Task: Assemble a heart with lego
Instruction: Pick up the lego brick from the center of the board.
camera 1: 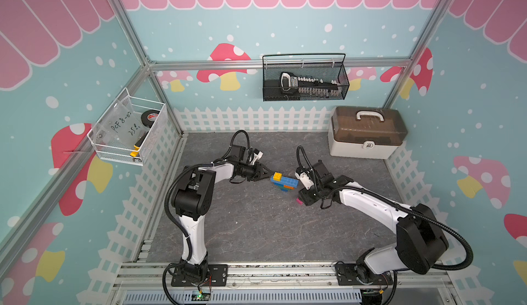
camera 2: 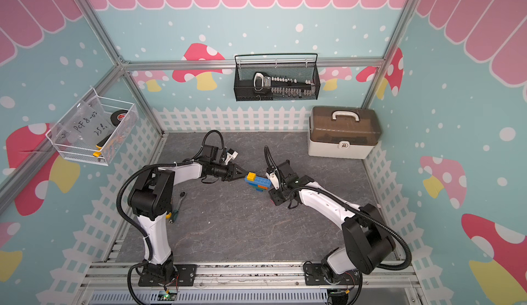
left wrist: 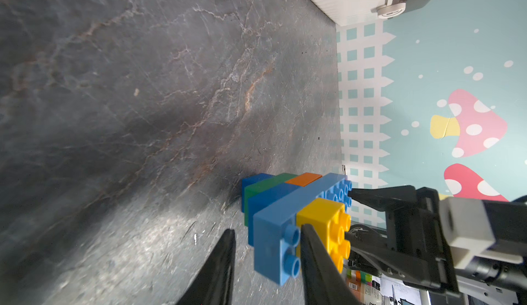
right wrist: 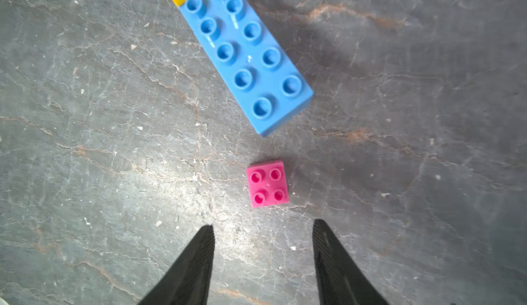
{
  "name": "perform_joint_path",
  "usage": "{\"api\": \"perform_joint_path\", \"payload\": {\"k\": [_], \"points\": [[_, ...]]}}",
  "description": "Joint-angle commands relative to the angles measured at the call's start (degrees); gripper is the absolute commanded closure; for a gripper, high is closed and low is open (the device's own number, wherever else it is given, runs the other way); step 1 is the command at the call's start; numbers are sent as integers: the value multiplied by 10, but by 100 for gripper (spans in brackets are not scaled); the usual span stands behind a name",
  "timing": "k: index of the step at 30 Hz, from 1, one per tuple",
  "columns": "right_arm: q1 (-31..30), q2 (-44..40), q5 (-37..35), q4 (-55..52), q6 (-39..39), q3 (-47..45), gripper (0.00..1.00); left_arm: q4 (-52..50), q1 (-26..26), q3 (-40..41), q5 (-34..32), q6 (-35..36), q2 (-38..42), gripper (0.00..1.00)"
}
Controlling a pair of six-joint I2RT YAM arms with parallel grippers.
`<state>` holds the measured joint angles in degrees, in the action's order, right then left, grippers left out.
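Heart (camera 1: 285,181) is standing unfinished mid-counter (camera 1: 256,226), with its far-end studs bare. Pink brick (right wrist: 267,183) is lying loose just beside that end. Right hand (right wrist: 263,223) is hovering there with fingers wide and empty (brick ahead of the tips, not between them). Advising: advance, square up, grip the flat sides. Left hand (left wrist: 268,228), narrowly parted, is straddling the heart's yellow end and should be bracing it during the press.

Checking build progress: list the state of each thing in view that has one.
heart, partly built, standing upright, studs up.
pink brick, loose, studs up, apart from the heart.
left gripper, open, jaws astride one end of the heart.
right gripper, open, empty, just short of the pink brick.
storage case, lid shut.
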<state>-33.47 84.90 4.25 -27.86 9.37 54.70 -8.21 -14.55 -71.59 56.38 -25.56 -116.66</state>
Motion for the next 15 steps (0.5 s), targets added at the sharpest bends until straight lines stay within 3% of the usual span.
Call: {"api": "perform_joint_path", "payload": {"k": [1,9,15], "points": [[-1,22,17,14,-14,-15,44,12,0,-1,10,-5,22,63],[-8,87,-9,36,-25,2,39,12,-1,-2,8,-6,22,63],[-19,114,-8,40,-30,12,52,12,-1,3,5,-5,34,63]]}}
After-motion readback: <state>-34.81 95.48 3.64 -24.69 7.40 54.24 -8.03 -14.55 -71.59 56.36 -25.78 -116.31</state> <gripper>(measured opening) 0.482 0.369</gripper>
